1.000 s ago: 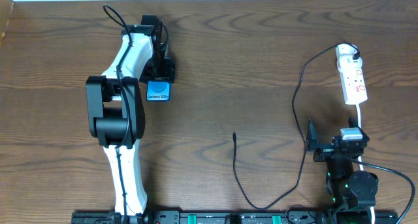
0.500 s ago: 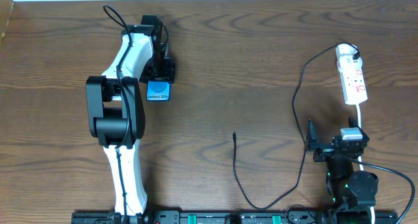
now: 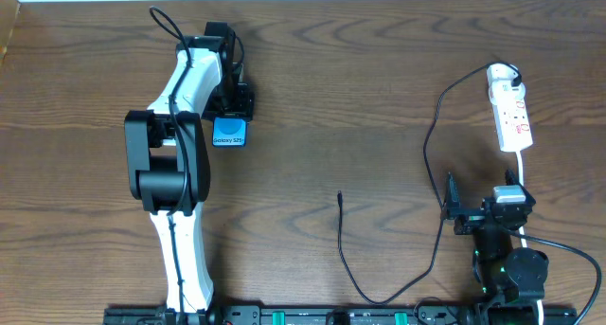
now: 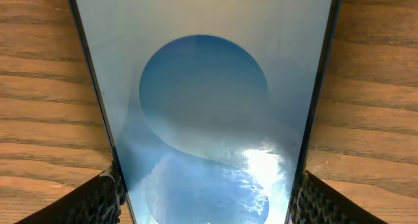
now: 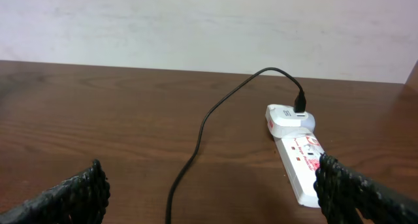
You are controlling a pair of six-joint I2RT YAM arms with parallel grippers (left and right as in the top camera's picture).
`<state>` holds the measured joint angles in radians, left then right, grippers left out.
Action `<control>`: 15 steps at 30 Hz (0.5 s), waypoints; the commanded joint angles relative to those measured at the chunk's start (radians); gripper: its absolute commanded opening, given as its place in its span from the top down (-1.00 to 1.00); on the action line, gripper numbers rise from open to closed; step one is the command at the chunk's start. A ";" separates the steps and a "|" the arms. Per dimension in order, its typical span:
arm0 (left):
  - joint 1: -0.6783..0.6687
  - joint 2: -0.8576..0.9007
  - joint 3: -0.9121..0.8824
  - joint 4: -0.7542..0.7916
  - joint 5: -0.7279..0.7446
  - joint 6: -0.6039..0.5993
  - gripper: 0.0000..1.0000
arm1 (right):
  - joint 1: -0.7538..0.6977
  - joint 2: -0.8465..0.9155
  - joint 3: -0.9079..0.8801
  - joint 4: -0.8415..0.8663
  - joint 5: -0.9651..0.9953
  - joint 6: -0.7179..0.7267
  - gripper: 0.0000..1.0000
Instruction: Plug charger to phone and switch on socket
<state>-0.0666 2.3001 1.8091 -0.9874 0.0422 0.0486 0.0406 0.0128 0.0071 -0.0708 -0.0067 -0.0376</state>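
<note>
The phone (image 3: 229, 132), with a bright blue screen and "Galaxy" text, lies on the table at the upper left. My left gripper (image 3: 232, 105) is shut on its far end; in the left wrist view the phone (image 4: 209, 119) fills the frame, with a finger pressed against each long edge (image 4: 208, 208). The thin black charger cable (image 3: 428, 164) has its free tip (image 3: 340, 196) mid-table. It loops along the front edge and runs up into the white adapter on the socket strip (image 3: 512, 118). My right gripper (image 3: 485, 213) is open and empty just in front of the strip (image 5: 299, 166), with the cable (image 5: 196, 145) on the table just outside its left finger.
The strip's white cord (image 3: 522, 169) runs down past my right arm. The wooden table (image 3: 360, 98) ends at a pale wall (image 5: 196, 21) at the back.
</note>
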 commanded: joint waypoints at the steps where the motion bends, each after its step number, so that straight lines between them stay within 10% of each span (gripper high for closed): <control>1: -0.002 0.018 0.024 -0.002 0.003 -0.008 0.53 | 0.005 -0.003 -0.002 -0.005 0.005 -0.012 -0.99; 4: -0.002 0.018 0.024 -0.003 0.003 -0.009 0.85 | 0.005 -0.003 -0.002 -0.005 0.005 -0.012 -0.99; 15: -0.002 0.013 0.024 -0.006 0.003 -0.008 0.86 | 0.005 -0.003 -0.002 -0.005 0.005 -0.012 -0.99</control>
<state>-0.0666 2.3001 1.8091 -0.9882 0.0422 0.0486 0.0406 0.0128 0.0071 -0.0708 -0.0067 -0.0380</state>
